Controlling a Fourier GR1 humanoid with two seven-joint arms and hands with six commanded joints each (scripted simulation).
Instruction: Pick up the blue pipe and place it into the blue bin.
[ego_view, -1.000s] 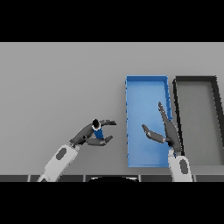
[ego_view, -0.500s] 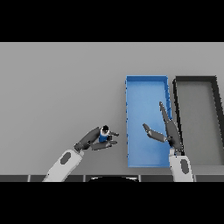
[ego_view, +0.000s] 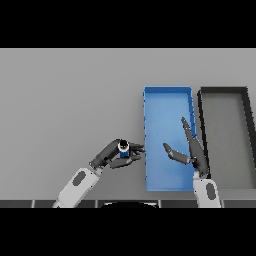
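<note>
One blue pipe (ego_view: 123, 149) pinched in the left hand (ego_view: 113, 154) has slid right and now sits just beside the blue bin's (ego_view: 167, 97) left wall, while the right hand (ego_view: 192, 150) stays spread over that bin, and the black bin (ego_view: 223, 91) beside it looks bare.

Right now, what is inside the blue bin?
The blue bin shows only its bare floor. The right hand hangs over the near part and hides the floor there. The blue pipe is outside, in the left hand.
</note>
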